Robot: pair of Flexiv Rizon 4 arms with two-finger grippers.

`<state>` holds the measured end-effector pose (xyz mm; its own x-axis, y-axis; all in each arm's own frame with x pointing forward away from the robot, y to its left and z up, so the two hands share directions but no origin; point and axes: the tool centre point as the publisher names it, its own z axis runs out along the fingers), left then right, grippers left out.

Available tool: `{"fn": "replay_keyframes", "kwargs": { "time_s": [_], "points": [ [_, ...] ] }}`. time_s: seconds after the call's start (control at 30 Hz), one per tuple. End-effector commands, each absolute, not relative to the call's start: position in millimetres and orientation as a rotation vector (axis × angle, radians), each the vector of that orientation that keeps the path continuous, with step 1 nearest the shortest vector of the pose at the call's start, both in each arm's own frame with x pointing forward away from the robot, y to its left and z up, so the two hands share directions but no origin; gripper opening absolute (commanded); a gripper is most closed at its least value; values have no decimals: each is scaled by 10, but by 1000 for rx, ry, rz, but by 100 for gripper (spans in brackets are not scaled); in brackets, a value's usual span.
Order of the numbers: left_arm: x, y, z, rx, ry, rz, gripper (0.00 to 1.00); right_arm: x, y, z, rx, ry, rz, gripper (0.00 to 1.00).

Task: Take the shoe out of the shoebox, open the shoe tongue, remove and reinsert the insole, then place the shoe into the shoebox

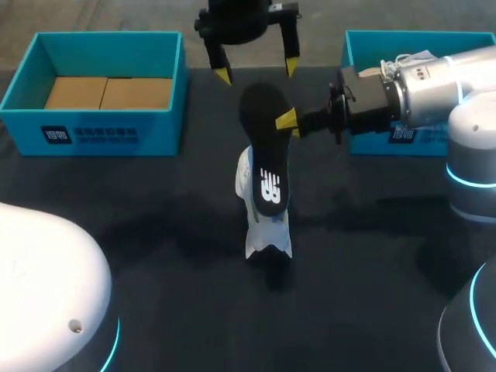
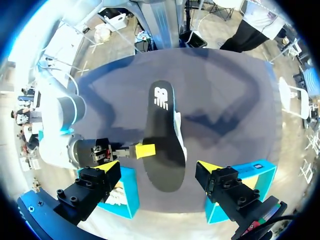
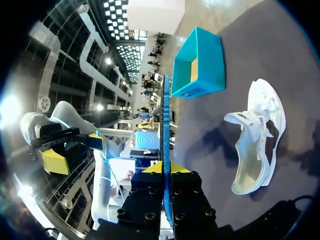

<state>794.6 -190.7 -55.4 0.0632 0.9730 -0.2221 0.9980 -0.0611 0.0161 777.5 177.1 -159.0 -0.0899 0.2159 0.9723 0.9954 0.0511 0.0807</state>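
Observation:
My right gripper point(image 1: 288, 122) is shut on one edge of the black insole point(image 1: 263, 147) and holds it in the air above the shoe, its white logo facing up. In the right wrist view the insole point(image 3: 165, 130) stands edge-on between my right gripper's point(image 3: 167, 170) fingers. The white shoe point(image 1: 267, 225) lies on the dark table below it, its opening visible point(image 3: 255, 145). My left gripper point(image 1: 257, 71) hangs open just beyond the insole's far end, with nothing between its fingers. Seen from that wrist, the insole point(image 2: 162, 140) lies ahead of the open left gripper point(image 2: 157, 170) and hides most of the shoe point(image 2: 179, 137).
A blue shoebox point(image 1: 101, 133) with a cardboard insert stands at the back left, also seen as the box point(image 3: 197, 62) beyond the shoe. A second blue shoebox point(image 1: 364, 50) stands at the back right, behind my right arm. White arm bases point(image 1: 46, 287) sit at the near corners.

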Motion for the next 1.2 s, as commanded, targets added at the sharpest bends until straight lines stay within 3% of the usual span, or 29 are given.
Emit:
{"fn": "replay_keyframes", "kwargs": {
  "time_s": [0.03,1.2],
  "points": [
    [7904,-1721,-560,2077,1917,-361,100,7773,1754,-1545,-1306,-1463,-1124,0],
    [7725,-1478,-740,1454,1439,-870,100,7838,1577,-1310,-1334,-1493,-1127,0]
  ]
}}
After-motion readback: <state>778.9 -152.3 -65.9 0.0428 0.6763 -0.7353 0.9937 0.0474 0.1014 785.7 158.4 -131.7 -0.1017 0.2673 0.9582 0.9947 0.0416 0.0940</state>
